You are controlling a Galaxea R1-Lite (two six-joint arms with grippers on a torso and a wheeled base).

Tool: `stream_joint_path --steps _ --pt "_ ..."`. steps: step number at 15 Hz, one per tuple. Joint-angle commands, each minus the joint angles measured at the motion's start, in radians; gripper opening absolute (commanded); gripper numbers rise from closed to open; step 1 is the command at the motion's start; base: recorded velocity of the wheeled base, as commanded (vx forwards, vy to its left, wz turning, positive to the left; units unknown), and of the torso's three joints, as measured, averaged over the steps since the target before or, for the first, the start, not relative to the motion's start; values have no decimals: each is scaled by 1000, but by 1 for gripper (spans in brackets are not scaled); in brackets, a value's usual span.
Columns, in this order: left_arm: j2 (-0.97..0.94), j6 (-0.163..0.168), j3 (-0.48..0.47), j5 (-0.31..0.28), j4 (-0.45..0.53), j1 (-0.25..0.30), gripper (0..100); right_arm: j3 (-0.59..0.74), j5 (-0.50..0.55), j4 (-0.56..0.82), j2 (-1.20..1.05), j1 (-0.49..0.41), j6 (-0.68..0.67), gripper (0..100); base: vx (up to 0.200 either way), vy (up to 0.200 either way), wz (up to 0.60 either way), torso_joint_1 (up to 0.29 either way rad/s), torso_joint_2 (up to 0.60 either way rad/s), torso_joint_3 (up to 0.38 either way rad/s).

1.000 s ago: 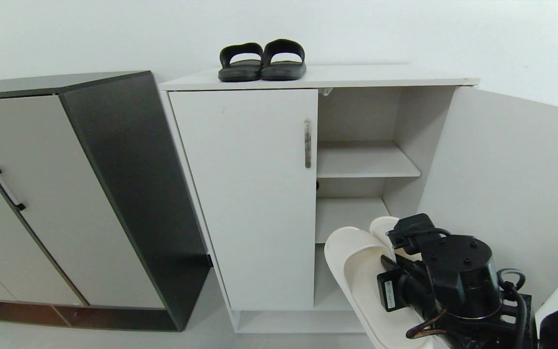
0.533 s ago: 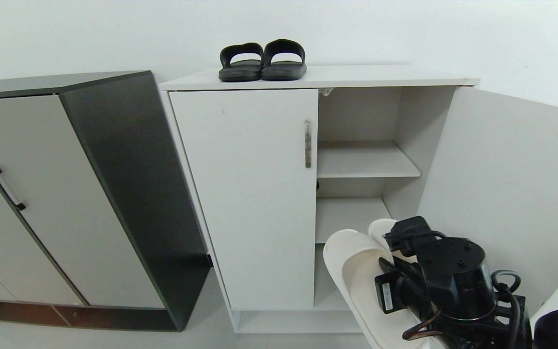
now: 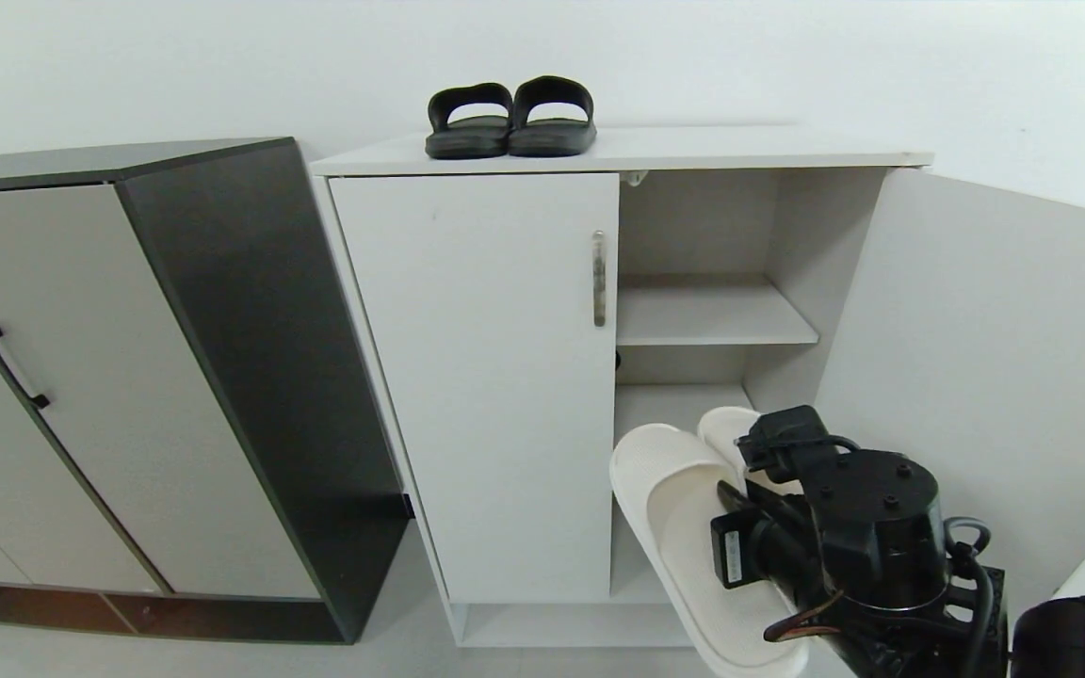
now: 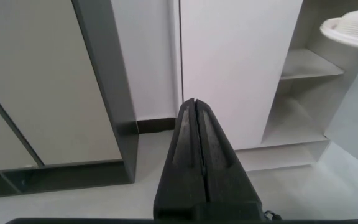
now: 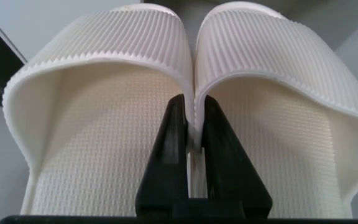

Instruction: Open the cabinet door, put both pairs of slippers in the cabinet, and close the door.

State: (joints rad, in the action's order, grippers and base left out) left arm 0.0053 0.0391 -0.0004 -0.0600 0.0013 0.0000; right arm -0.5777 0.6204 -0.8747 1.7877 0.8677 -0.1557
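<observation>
Head: white pair [image 3: 670, 490] hangs at the open cabinet [image 3: 825, 254] bay; black pair [image 3: 510, 118] sits on top.
L wrist: left end effector [image 4: 195, 112] is closed and empty.
R wrist: right end effector [image 5: 193, 118] pinches both white inner rims.
You're likely stowing pair one. Next, push fwd onto a shelf [image 3: 712, 315] and release.

Right half of the cabinet [image 3: 740, 151] is open: the way in runs between the shut left door [image 3: 486, 377] and the swung-out right door [image 3: 985, 330], upper shelf [image 3: 707, 315] splitting it. The white slippers [image 3: 684, 508] in the right gripper [image 5: 191, 124] sit before the lower part. The dark cabinet [image 3: 251, 358] crowds the left.
</observation>
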Motion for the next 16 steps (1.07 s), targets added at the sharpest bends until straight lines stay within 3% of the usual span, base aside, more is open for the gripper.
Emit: stream_joint_path --steps 1,5,12,16 --pt "-4 -8 0 2 0 0 0 -44 9 -17 61 1 -5 0 0 0 0 0 0 0" --pt "-4 -7 0 3 0 0 0 -110 79 -15 154 -32 -18 0 0 0 0 0 0 0" --pt "-4 -10 0 3 0 0 0 -142 94 -17 223 -35 -53 0 0 -200 0 3 1 3" --pt "-2 -10 0 5 0 0 0 -133 93 -96 237 -7 -51 0 0 0 0 0 0 0"
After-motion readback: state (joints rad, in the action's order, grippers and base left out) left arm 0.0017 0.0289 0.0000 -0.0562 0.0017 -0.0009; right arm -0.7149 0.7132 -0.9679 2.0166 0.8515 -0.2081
